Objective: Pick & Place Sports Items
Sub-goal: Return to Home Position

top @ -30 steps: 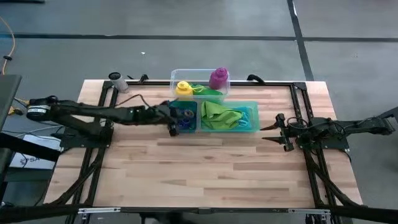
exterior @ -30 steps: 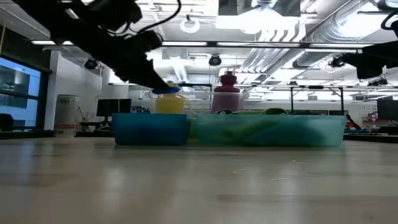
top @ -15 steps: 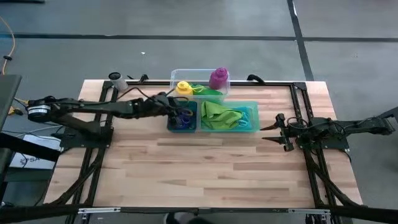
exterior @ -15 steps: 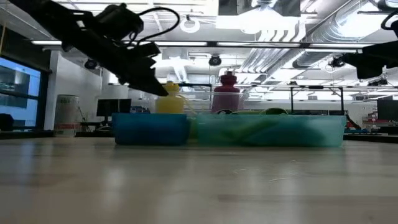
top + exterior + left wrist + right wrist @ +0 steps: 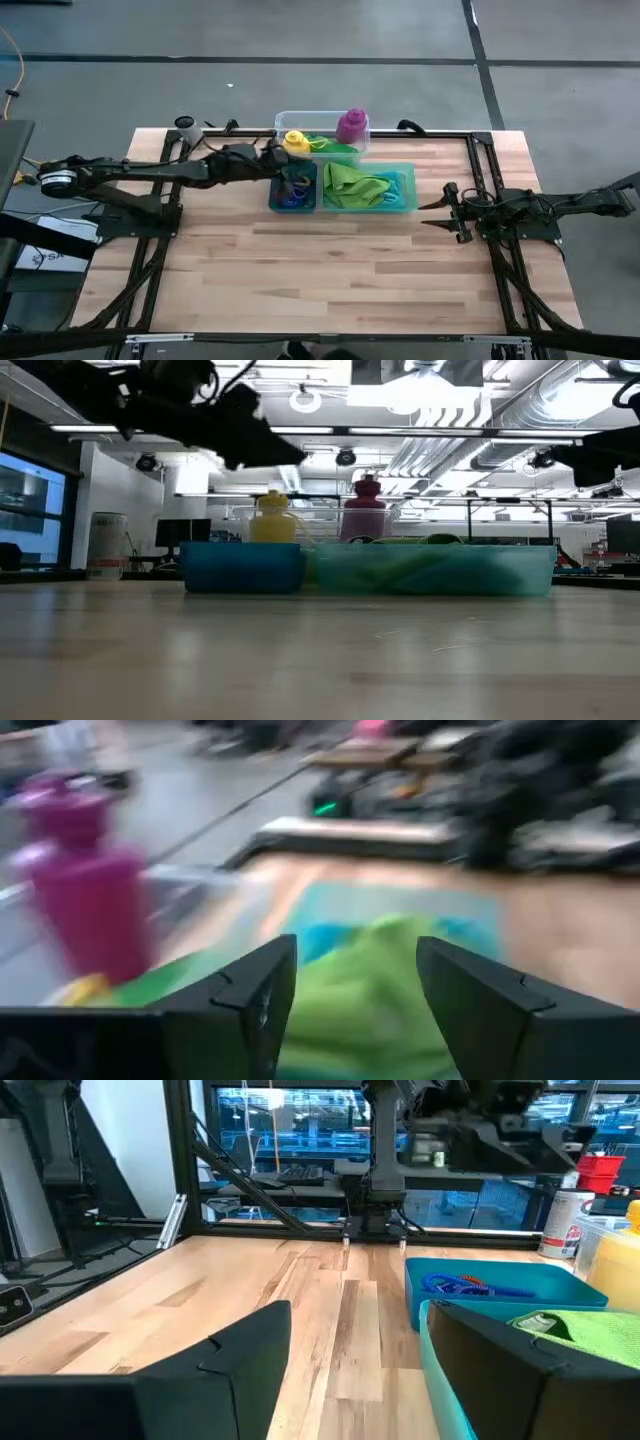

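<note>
the left jaws hang released and empty; a coiled blue cord lies near, below them, in the blue plastic tray [image 5: 370, 208]. placing looks finished; the next move should be a clean retreat home. the right jaws wait released, well apart.

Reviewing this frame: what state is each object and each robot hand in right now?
left hand: open, empty, raised.
right hand: open, empty, right of the teal tray.
yellow bottle: upright in clear tub.
purple bottle: upright in same tub.
green cloth: crumpled in the teal tray.
coiled blue cord: heaped in the blue tray.
</note>
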Motion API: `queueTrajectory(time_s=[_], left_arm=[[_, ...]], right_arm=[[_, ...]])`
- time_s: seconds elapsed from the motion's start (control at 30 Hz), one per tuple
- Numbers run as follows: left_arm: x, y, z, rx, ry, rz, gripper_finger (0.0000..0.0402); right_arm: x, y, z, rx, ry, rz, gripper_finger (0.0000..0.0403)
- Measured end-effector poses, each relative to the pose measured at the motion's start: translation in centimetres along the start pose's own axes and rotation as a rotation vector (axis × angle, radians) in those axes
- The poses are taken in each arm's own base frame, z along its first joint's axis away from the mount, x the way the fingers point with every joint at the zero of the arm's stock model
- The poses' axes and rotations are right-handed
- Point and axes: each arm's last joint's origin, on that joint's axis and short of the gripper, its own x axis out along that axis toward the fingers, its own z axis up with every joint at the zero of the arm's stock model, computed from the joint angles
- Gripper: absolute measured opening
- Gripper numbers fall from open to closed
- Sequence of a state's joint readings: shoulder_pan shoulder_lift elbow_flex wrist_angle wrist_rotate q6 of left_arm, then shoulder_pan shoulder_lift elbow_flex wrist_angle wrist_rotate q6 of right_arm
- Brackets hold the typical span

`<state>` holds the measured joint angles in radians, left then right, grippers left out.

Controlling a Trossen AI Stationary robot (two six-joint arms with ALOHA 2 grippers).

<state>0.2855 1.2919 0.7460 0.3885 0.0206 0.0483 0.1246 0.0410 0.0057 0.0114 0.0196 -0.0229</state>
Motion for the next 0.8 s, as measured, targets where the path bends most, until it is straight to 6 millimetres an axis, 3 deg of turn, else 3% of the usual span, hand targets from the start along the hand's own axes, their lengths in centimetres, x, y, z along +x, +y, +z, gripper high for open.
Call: queueTrajectory(time_s=[0.2, 0.5, 0.63, 0.8], left_arm=[[-0.1, -0.7, 0.9, -0.006, -0.1, -0.223, 0.0158], [-0.3, -0.9, 1.1, 0.013, -0.106, -0.241, 0.0153], [-1.5, -1.1, 1.7, 0.013, -0.098, -0.248, 0.0153], [-4.3, -1.4, 2.8, 0.008, -0.053, -0.266, 0.0153]], right_arm=[[0.0, 0.0, 0.0, 0.0, 0.0, 0.0, 0.0189], [0.0, 0.0, 0.0, 0.0, 0.0, 0.0, 0.0189], [0.0, 0.0, 0.0, 0.0, 0.0, 0.0, 0.0189], [0.0, 0.0, 0.0, 0.0, 0.0, 0.0, 0.0189]])
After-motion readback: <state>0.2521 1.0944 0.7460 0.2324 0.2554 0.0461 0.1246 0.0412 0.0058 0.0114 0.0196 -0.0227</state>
